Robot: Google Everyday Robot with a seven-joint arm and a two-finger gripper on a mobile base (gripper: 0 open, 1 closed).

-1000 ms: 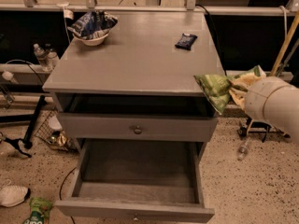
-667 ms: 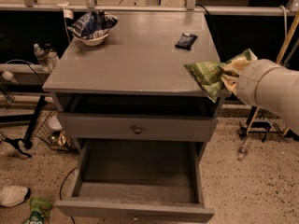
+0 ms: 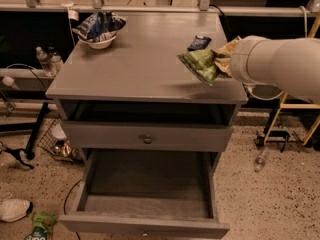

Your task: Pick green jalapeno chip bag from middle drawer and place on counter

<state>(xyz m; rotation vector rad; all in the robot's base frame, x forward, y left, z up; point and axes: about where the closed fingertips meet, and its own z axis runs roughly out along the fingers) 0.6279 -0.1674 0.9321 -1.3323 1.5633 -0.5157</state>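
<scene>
The green jalapeno chip bag (image 3: 199,64) is held in the air above the right side of the counter (image 3: 135,64), tilted, with a shadow below it. My gripper (image 3: 220,61) comes in from the right on a thick white arm and is shut on the bag's right end. The middle drawer (image 3: 147,194) is pulled fully out at the bottom of the cabinet and its tray looks bare inside.
A small dark-blue packet (image 3: 199,42) lies on the counter just behind the bag. A white bowl with a blue bag (image 3: 100,29) stands at the back left. A closed drawer front with a round knob (image 3: 146,139) sits above the open drawer. A green bag (image 3: 39,226) lies on the floor.
The arm has carried the chip bag up and leftward, from beside the counter's right edge to over the counter top.
</scene>
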